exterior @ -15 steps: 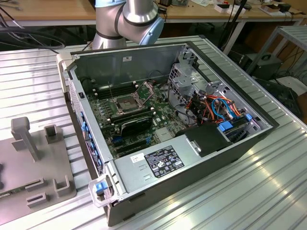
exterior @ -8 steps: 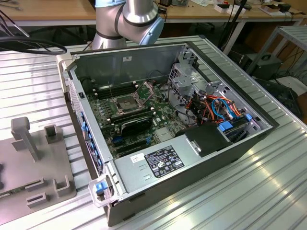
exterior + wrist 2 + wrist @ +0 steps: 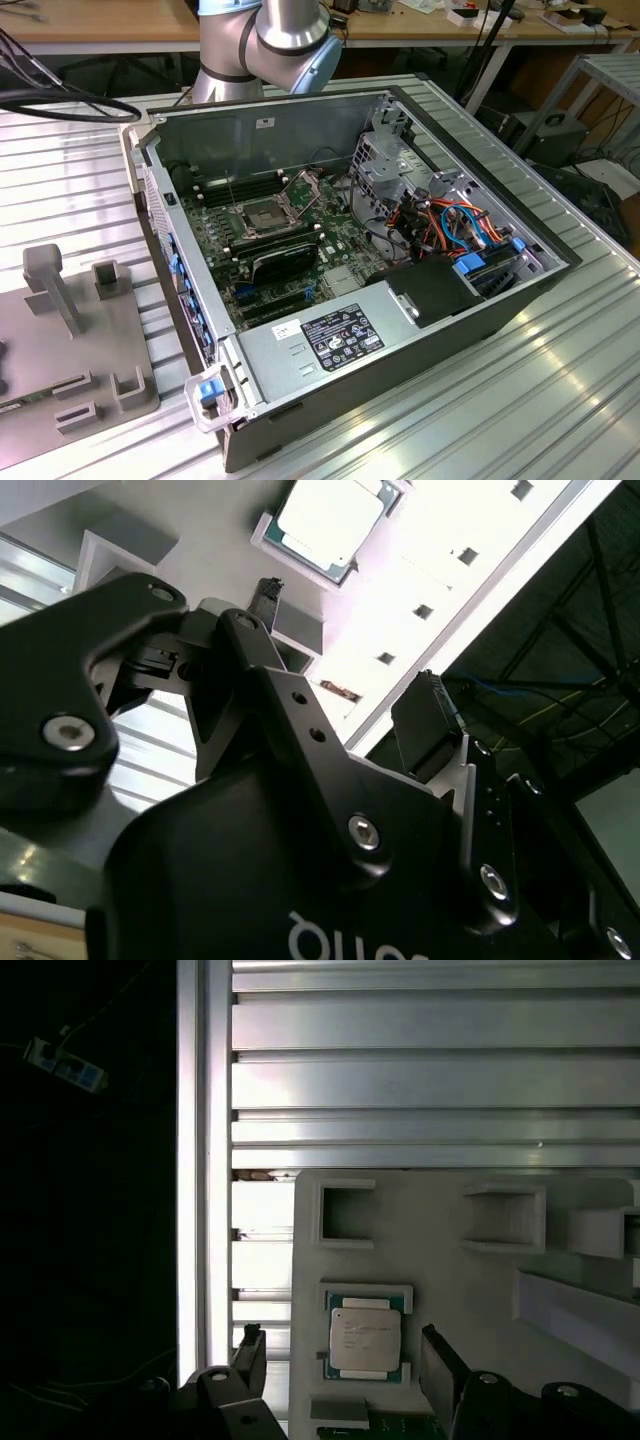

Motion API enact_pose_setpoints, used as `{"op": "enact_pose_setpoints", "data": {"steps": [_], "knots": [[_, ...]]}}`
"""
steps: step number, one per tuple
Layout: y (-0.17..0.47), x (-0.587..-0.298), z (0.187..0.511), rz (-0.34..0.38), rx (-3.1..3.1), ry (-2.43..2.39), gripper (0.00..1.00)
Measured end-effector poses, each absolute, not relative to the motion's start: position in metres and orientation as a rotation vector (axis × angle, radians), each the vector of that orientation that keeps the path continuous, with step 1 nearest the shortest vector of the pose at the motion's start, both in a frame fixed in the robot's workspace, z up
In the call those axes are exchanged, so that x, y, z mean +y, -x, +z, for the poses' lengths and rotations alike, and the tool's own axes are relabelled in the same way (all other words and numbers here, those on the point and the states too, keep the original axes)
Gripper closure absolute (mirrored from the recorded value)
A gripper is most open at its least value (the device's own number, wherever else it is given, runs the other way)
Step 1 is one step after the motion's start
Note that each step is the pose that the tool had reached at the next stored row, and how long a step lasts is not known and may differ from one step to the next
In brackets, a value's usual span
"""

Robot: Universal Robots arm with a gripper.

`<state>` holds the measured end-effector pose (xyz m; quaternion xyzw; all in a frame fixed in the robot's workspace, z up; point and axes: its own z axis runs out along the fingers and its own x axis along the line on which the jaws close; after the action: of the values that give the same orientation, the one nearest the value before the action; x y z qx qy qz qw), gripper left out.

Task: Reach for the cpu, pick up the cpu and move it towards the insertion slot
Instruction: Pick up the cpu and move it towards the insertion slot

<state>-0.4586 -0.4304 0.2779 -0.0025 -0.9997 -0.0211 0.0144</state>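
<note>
Surface: a ribbed aluminium table [image 3: 560, 400] was noted, with wooden benches [image 3: 100, 20] behind it in the exterior view. An open computer case [image 3: 260, 130] was laid flat on the table. A grey fixture plate [image 3: 90, 340] was set at about 8 o'clock of the case, just beside it. Black cables [image 3: 60, 100] were draped at about 10 o'clock.

Inside the case, the insertion slot [image 3: 262, 217] was seen at about 10 o'clock of the interior, unoccupied, with the grey power supply box [image 3: 320, 340] at about 6 o'clock.

Arm [image 3: 265, 45]: it was seen at 12 o'clock of the case, rising out of the picture.

Gripper [image 3: 342, 1338]: it was pointed down over the fixture plate, with its fingers [image 3: 438, 1360] spread wide and nothing held.

The cpu [image 3: 366, 1340] was seated flat in a square recess of the plate. In both wrist views it was framed between the fingers, and no contact was seen.
</note>
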Motion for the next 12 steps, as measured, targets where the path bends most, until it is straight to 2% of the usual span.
{"op": "enact_pose_setpoints", "data": {"steps": [12], "knots": [[0.453, -0.440, 0.255, -0.064, -3.113, 0.008, 0.28]]}}
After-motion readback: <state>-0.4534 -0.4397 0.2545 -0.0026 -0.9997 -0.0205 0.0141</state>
